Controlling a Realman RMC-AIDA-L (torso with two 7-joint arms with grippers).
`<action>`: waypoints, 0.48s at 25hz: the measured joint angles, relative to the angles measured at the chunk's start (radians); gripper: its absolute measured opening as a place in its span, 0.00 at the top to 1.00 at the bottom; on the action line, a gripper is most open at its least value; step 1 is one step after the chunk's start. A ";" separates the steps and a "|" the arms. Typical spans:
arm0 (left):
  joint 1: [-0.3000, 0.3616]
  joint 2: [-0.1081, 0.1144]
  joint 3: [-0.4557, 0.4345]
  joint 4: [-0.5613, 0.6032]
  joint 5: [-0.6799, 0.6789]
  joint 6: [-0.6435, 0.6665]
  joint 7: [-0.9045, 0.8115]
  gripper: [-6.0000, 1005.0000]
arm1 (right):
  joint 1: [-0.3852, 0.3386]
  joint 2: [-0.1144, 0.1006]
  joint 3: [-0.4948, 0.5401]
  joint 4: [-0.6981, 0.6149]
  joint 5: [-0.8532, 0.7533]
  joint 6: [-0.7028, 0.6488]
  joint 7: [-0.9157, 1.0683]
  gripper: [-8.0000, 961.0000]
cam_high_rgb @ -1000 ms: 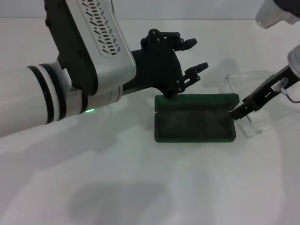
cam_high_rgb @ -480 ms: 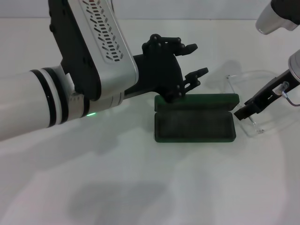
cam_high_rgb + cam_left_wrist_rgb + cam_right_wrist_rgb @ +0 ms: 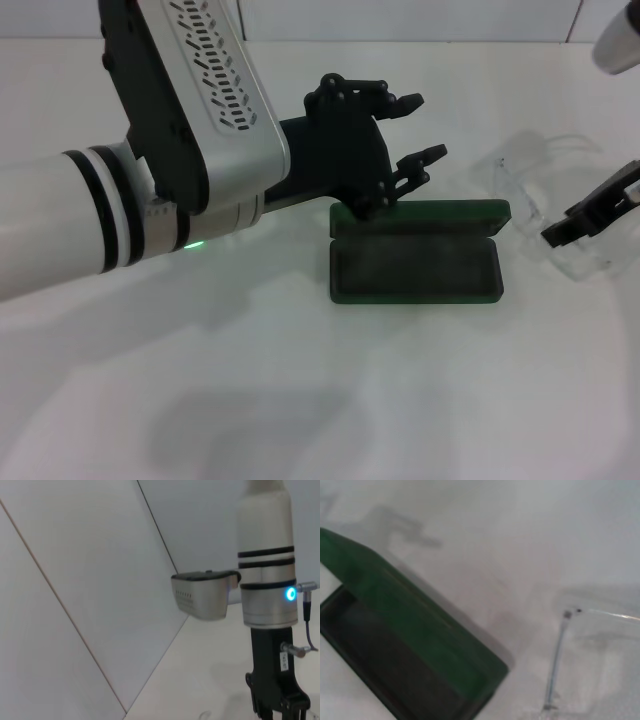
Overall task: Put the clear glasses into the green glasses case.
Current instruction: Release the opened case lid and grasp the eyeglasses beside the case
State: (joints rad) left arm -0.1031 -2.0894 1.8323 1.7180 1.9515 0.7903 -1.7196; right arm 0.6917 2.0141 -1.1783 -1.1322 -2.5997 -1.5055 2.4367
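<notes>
The green glasses case (image 3: 415, 268) lies open at the table's middle, its lid standing up along the far side and its dark lining bare. The clear glasses (image 3: 527, 192) are just right of the case. My right gripper (image 3: 560, 235) comes in from the right edge and is part open at their near side. The right wrist view shows the case (image 3: 405, 645) and a thin temple of the glasses (image 3: 555, 665). Behind the case's lid, my left gripper (image 3: 415, 128) hovers open with nothing in it.
My big white left arm (image 3: 150, 190) crosses the left half of the head view above the white table (image 3: 300, 400). In the left wrist view the right arm (image 3: 265, 580) stands upright in front of a pale wall.
My right gripper has drawn away to the right from the case's right end, and the clear glasses have shifted right with it. The left gripper has barely moved.
</notes>
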 joint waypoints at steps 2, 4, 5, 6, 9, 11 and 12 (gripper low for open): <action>0.001 0.000 0.000 0.000 0.000 0.001 0.000 0.58 | -0.019 -0.002 0.011 -0.031 0.000 -0.003 0.003 0.54; 0.000 0.000 0.000 0.000 0.000 0.001 0.000 0.58 | -0.024 -0.002 0.018 -0.045 0.000 -0.004 0.004 0.54; 0.000 0.000 -0.001 0.000 0.000 0.001 0.000 0.58 | -0.027 -0.002 0.021 -0.052 -0.001 -0.005 0.003 0.54; 0.000 0.000 -0.001 0.000 0.000 0.001 0.000 0.58 | -0.028 -0.001 0.022 -0.054 0.000 -0.002 0.000 0.54; -0.005 -0.001 0.000 0.000 0.000 0.001 0.000 0.58 | -0.018 0.002 0.006 -0.033 0.001 0.024 -0.004 0.55; -0.010 -0.001 0.001 -0.001 0.000 0.001 0.000 0.58 | -0.005 0.004 -0.007 -0.014 0.005 0.046 -0.005 0.56; -0.011 -0.001 0.002 -0.002 -0.001 0.001 0.000 0.58 | 0.002 0.005 -0.012 -0.004 0.007 0.056 -0.005 0.56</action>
State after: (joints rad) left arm -0.1142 -2.0908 1.8342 1.7161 1.9510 0.7911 -1.7195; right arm 0.6939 2.0193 -1.1906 -1.1358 -2.5928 -1.4491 2.4313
